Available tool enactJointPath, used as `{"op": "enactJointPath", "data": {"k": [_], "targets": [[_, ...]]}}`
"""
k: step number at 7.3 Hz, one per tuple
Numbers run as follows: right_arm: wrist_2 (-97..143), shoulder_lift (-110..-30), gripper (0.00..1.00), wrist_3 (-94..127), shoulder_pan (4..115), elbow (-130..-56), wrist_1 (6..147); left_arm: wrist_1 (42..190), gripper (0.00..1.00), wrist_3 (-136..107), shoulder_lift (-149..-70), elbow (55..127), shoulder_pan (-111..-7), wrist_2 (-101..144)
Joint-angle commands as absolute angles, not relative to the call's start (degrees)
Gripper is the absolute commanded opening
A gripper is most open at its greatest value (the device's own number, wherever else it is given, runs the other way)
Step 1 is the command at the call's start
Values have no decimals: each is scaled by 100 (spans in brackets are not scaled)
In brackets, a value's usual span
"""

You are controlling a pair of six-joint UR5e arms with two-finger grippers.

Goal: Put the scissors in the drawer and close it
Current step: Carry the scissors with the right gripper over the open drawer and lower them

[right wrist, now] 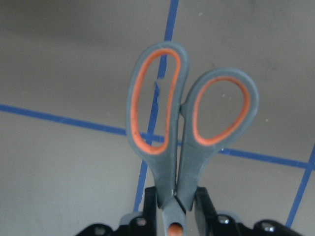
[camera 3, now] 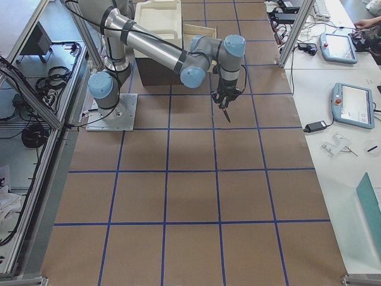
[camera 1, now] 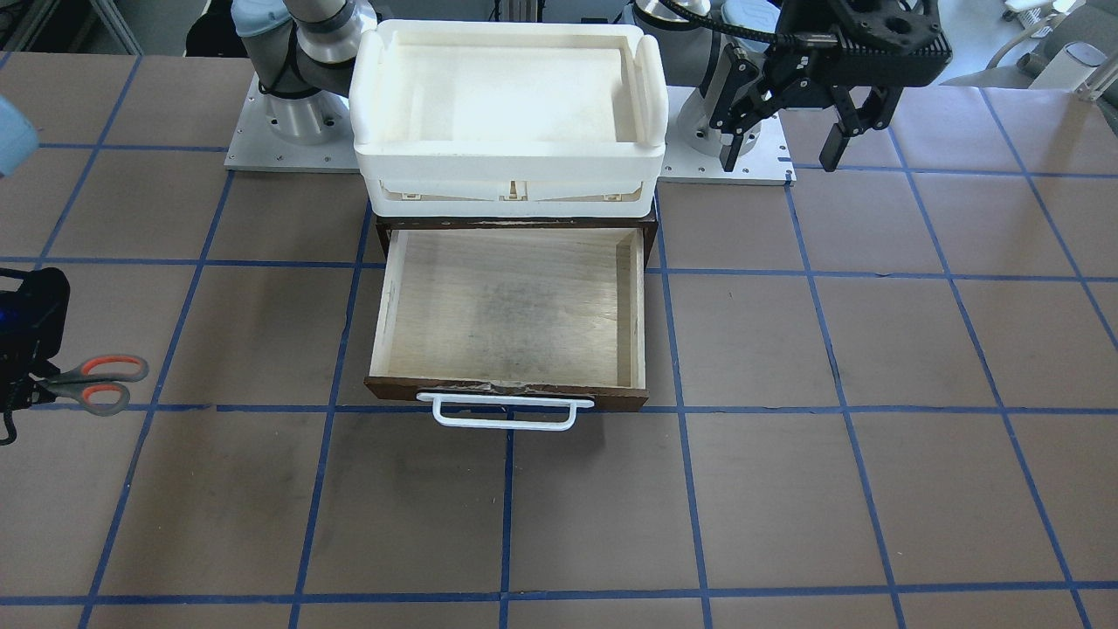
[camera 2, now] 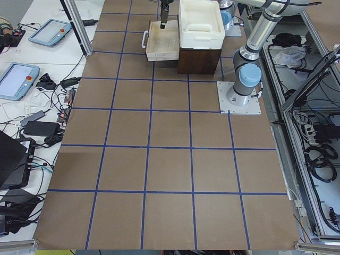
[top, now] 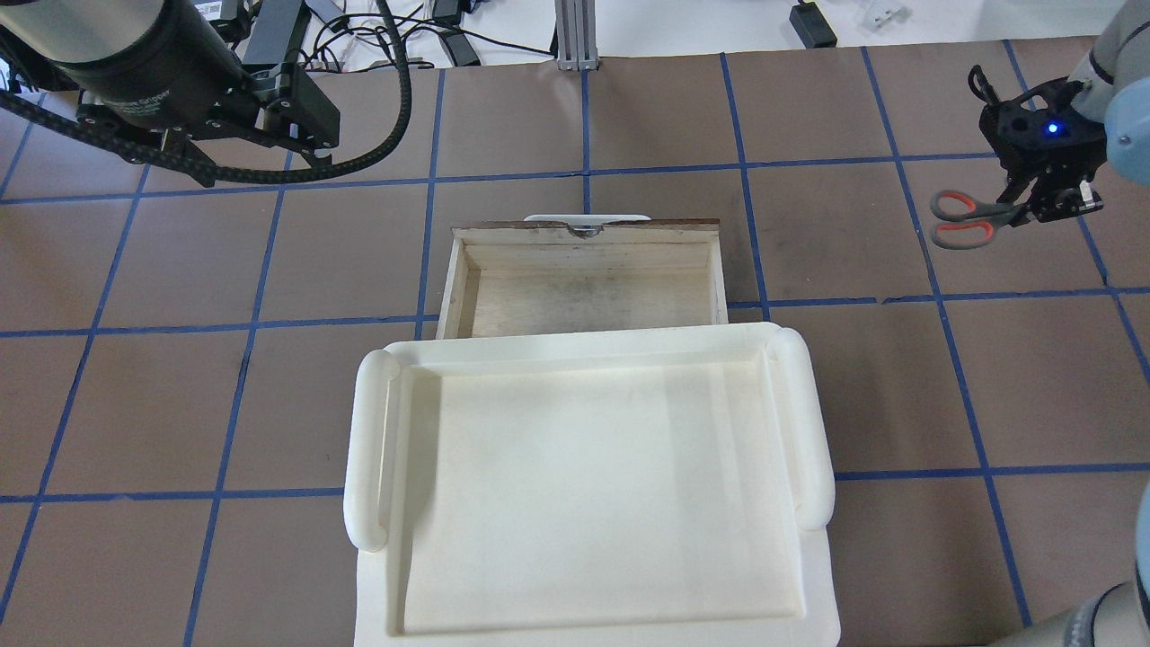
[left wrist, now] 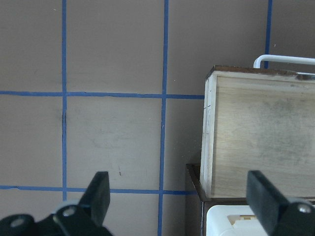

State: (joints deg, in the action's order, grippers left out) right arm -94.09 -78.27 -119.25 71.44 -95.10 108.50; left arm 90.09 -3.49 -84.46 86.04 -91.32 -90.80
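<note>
My right gripper point(top: 1042, 205) is shut on the scissors point(top: 963, 218), gripping them near the pivot. The grey, orange-lined handles stick out toward the drawer side. The right wrist view shows the handles point(right wrist: 189, 118) over the brown table, with the blades hidden between the fingers. The gripper and scissors point(camera 1: 94, 383) also show at the front view's left edge. The wooden drawer point(camera 1: 507, 306) is pulled open and empty, with its white bar handle point(camera 1: 505, 411) facing away from me. My left gripper point(camera 1: 783, 148) is open and empty, hanging above the table beside the cabinet.
A white plastic bin point(top: 584, 485) sits on top of the dark cabinet point(camera 1: 381, 229) that holds the drawer. The brown table point(camera 1: 786, 489) is marked with blue tape squares. The arm bases point(camera 1: 288, 131) stand on plates behind the cabinet.
</note>
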Motion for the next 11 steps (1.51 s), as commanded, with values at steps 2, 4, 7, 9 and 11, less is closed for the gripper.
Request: {"op": "enactJointPath", "data": {"k": [2, 4, 7, 9, 11], "targets": [[-9246, -8218, 0, -10193, 8459, -9458, 10362, 9009, 100, -352, -8446, 8604, -9132, -9088], [-9194, -8183, 0, -8848, 9435, -9325, 10336, 9009, 100, -352, -8446, 8596, -9132, -9088], [-8589, -8147, 0, -7756, 9799, -9325, 10319, 9009, 100, -352, -8446, 8604, -9132, -9088], [-8542, -7929, 0, -7376, 10280, -9316, 10406, 9009, 100, -352, -8446, 8604, -9132, -9088], [-8857, -7665, 0, -7242, 10808, -9168, 10651, 9009, 100, -352, -8446, 8604, -9132, -9088]]}}
